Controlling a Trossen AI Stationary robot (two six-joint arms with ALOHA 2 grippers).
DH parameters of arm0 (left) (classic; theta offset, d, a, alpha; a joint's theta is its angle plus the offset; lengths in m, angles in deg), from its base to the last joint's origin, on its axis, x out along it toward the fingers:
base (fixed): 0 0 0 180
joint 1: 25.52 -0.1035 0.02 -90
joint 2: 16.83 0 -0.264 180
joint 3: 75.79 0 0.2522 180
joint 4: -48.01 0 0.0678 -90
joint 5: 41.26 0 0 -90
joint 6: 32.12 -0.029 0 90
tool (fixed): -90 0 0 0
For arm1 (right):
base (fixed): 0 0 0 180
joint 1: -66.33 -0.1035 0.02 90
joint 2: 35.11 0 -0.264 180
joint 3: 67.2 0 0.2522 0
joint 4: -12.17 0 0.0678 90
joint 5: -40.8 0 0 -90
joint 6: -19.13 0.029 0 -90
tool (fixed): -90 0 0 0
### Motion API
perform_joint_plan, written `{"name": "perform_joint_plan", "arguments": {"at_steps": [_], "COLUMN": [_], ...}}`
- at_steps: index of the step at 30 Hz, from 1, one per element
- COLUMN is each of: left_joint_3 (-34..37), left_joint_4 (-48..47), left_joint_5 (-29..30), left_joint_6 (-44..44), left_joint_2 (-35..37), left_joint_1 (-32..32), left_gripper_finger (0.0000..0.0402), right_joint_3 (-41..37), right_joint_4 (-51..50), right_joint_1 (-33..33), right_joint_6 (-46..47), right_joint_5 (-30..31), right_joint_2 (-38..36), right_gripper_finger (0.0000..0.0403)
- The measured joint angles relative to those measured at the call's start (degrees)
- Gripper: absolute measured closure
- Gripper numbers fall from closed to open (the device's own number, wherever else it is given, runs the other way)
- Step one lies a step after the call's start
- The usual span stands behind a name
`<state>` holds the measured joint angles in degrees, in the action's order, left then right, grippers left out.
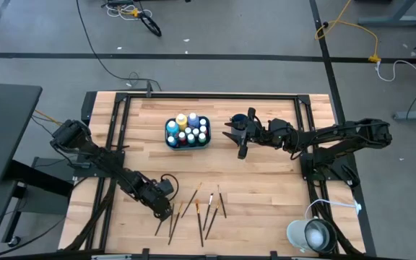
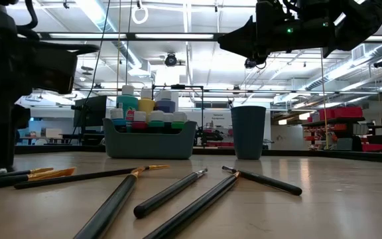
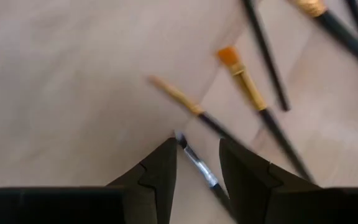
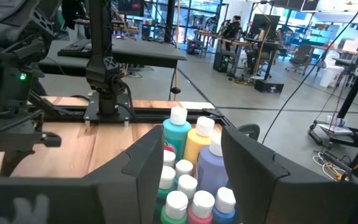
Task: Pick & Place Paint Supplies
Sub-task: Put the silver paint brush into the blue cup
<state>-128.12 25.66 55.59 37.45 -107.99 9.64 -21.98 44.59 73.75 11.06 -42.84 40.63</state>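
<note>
Your left gripper point(image 3: 197, 163) hovered low with its fingers parted and empty, straddling a thin dark-handled, silver-ferruled paintbrush point(image 3: 199, 168) lying on the light wooden tabletop point(image 3: 73, 81), its long axis angled between them.

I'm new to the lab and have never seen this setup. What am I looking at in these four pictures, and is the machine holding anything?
It is a robot with two dark arms at a wooden table. One picture looks straight down from above, one looks level across the tabletop, and two come from cameras on the arms' wrists.

A tray holds white-capped paint bottles, with a dark cup beside it. Loose paintbrushes lie along the near edge.

The left gripper is low over the brushes, its open fingers on either side of one brush, not closed on it. The right gripper is open near the cup, facing the bottles. Neither holds anything.
</note>
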Motion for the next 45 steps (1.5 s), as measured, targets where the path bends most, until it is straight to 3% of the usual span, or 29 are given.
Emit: {"name": "perform_joint_plan", "arguments": {"at_steps": [7,19,29,36,45], "left_joint_3": [-0.2,0.0,0.0,0.2,0.3], "left_joint_4": [0.6,-0.7,-0.6,-0.7,0.4], "left_joint_5": [0.3,4.8,7.1,13.6,18.8], "left_joint_6": [0.3,-1.3,-2.6,-4.4,-9.3], "left_joint_2": [-1.3,-1.5,-1.7,-1.0,2.5], "left_joint_1": [0.0,0.0,-1.1,-2.1,-8.4], "left_gripper_finger": [0.0283,0.0392,0.039,0.0396,0.04], "right_joint_3": [0.0,0.0,0.0,0.0,0.0], "right_joint_4": [0.0,0.0,0.0,0.0,0.0], "right_joint_1": [0.0,0.0,0.0,0.0,0.0], "right_joint_6": [0.0,-0.3,-0.3,-0.1,0.8], "right_joint_5": [0.0,-1.5,-2.5,-2.5,-2.8], "right_joint_2": [0.0,0.0,0.0,0.0,0.0], "right_gripper_finger": [0.0239,0.0239,0.0239,0.0239,0.0239]}}
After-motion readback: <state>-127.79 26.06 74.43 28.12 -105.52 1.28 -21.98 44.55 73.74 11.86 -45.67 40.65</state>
